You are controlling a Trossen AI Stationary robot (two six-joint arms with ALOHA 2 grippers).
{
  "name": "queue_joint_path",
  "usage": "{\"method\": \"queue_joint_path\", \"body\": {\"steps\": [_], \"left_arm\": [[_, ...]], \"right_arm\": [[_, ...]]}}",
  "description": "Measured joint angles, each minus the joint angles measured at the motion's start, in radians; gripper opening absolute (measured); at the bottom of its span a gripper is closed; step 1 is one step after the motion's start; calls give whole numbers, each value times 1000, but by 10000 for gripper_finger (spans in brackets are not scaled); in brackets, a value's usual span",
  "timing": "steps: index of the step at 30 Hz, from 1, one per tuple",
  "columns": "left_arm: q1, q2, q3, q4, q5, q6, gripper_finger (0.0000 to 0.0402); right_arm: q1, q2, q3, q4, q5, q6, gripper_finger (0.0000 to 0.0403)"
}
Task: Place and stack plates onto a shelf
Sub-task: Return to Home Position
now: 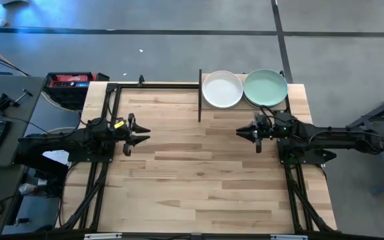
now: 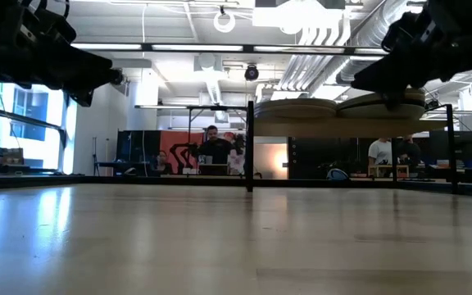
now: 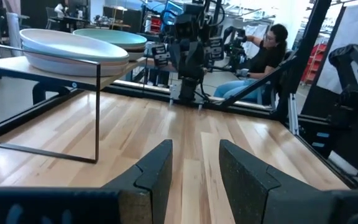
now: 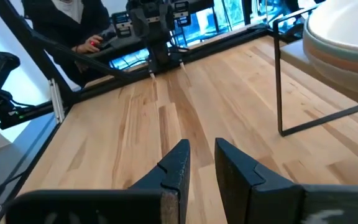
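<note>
Both arms out over the counter [image 1: 199, 180], wrists level, pointing at each other across its middle.

Left fingers [image 3: 154, 174]: parted, bare wood showing between them, nothing held. Right fingers [image 4: 174, 167]: parted by a narrower gap, also empty.

Plates: all that I can see are up on the shelf [image 3: 11, 64], at the far edge of the counter on the right arm's half. There are two stacks side by side. The white plate [image 1: 222, 89] tops the stack at the shelf's inner end, and the mint green plate [image 1: 265, 87] tops the one beside it. The right wrist view shows layered rims under the white one, colours too faint to sort. No plate lies loose on the counter in any view.

Key relation: the shelf's long axis runs along the far edge, parallel to the line between my two sets of fingers. It lies off to the side of both, not ahead of either. The right fingers are near it, just in front of the mint stack. The left fingers are well apart from it.

Judgement: stacking looks finished, and what remains is drawing both arms back to rest. The right arm [image 1: 339, 138] needs the care. It should pull away from the shelf's black posts without swinging toward them. The left arm [image 1: 65, 140] has open counter all round.
</note>
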Motion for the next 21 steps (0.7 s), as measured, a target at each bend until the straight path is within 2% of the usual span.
{"method": "queue_joint_path", "body": {"steps": [10,21], "left_arm": [[0,0,0,-2,1,-28,119],[2,0,0,-44,-10,-30,119]], "right_arm": [[0,-163,-178,118,31,39,58],[0,-238,-219,90,48,2,58]]}}
